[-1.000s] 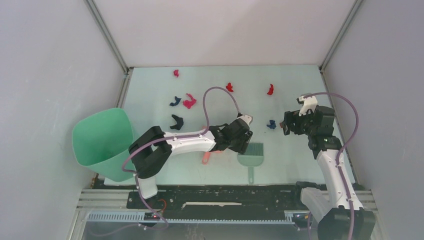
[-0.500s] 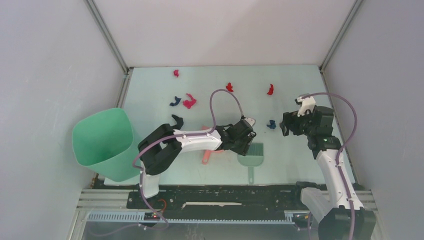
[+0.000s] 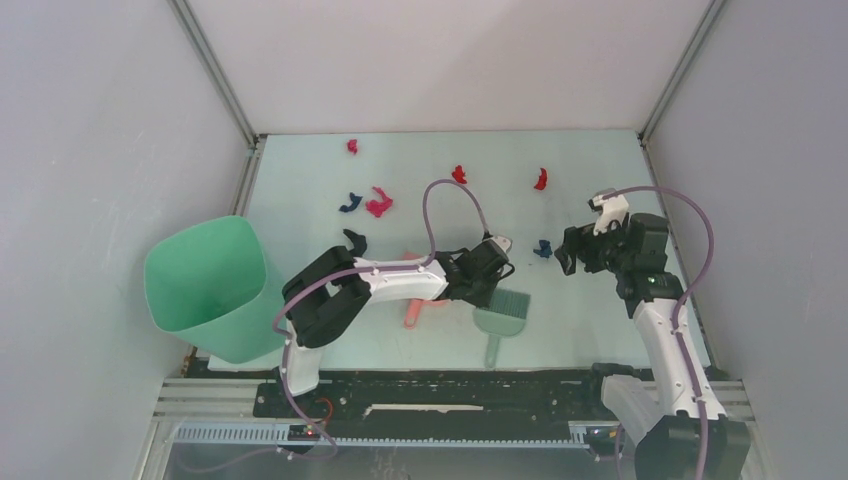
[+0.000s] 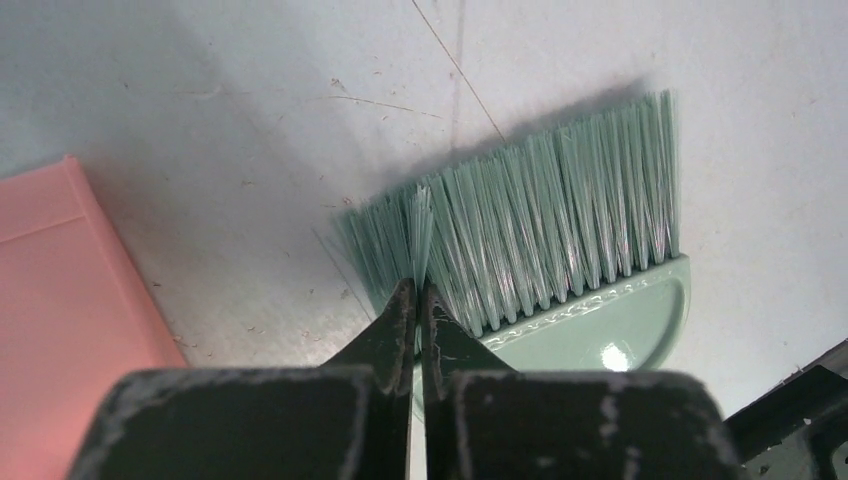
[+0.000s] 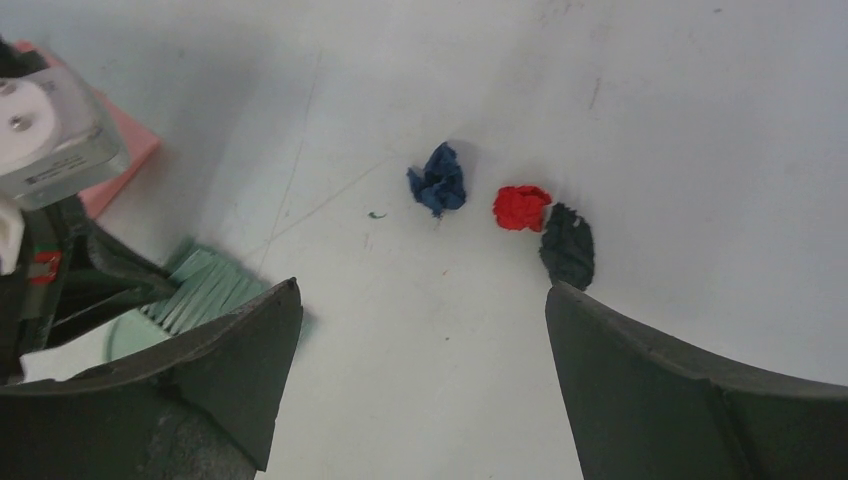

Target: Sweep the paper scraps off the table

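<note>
We see the table in pale mint green. The paper scraps are red, magenta-pink, dark blue and black. The brush is green with fine striped bristles, the dustpan is pink, and the bin is a darker green.

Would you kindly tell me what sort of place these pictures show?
Most likely a robotics lab test cell: plain grey panels enclose a table, two arms are bolted at its near edge, and coloured scraps, a brush and a bin look staged.
</note>
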Controlling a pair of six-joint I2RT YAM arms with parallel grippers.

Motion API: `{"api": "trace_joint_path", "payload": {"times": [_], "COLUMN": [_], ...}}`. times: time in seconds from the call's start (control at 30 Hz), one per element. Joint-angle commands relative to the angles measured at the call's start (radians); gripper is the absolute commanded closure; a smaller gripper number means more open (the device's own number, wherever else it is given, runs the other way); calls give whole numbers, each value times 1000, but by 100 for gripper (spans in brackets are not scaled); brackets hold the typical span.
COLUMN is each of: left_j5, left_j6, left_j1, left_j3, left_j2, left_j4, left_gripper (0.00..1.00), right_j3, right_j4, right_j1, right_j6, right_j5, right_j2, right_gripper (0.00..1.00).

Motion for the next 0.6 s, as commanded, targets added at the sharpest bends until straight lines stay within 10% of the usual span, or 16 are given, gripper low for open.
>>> {"api": "trace_joint_path", "payload": {"times": [0.0, 0.57], "left_j5": [-59, 20], "left_j6": [-4, -270], "left_j1": [4, 51], "left_j3": [-37, -422], "left_j2": [-82, -542], "left_j4": [66, 597], "left_gripper": [100, 100], "right_j3": [20, 63], "right_j4": [-64, -298], "right_j1": [-45, -190], "right_j6": [-32, -216], "right_j5": [-192, -755], "right_j2": [-23, 62], "right_gripper": [2, 13]}}
